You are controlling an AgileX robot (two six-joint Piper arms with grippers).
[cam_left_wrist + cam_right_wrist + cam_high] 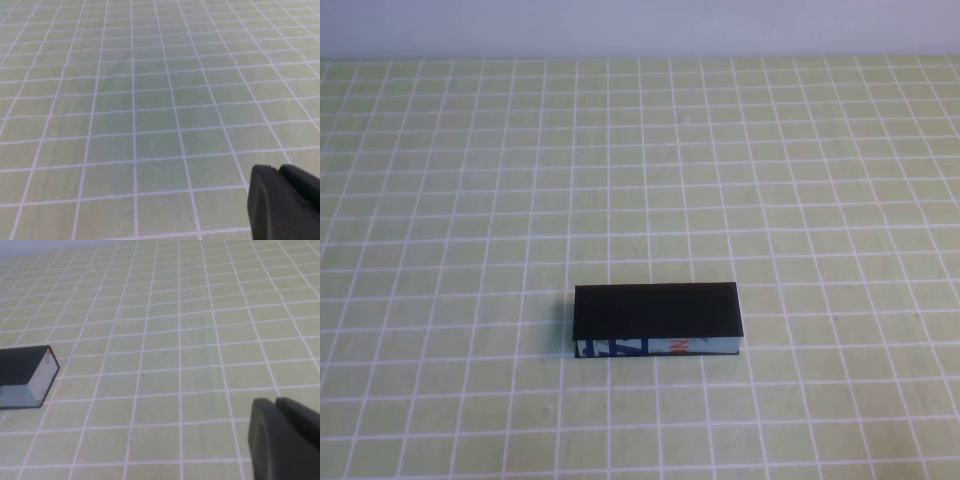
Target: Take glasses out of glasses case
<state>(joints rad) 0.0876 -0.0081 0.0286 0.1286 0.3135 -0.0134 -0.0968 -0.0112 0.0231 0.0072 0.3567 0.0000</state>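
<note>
Lying shut on the green gridded surface (470, 200), the glasses case (657, 320) looks light, stiff and smooth to us; we would hold its body and lift the lid's long edge. The glasses stay hidden. Left gripper (285, 202) and right gripper (282, 437) hang apart from it, holding nothing; their jaws are shut.

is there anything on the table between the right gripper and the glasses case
Nothing visible: in the right wrist view only bare gridded mat separates the right gripper from the closed glasses case. The left gripper hangs over bare mat.

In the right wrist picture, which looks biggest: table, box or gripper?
Table
Right gripper, over the table; nearest the camera, so unsure
Glasses case, partly out of view
Left gripper is over the table too.
</note>
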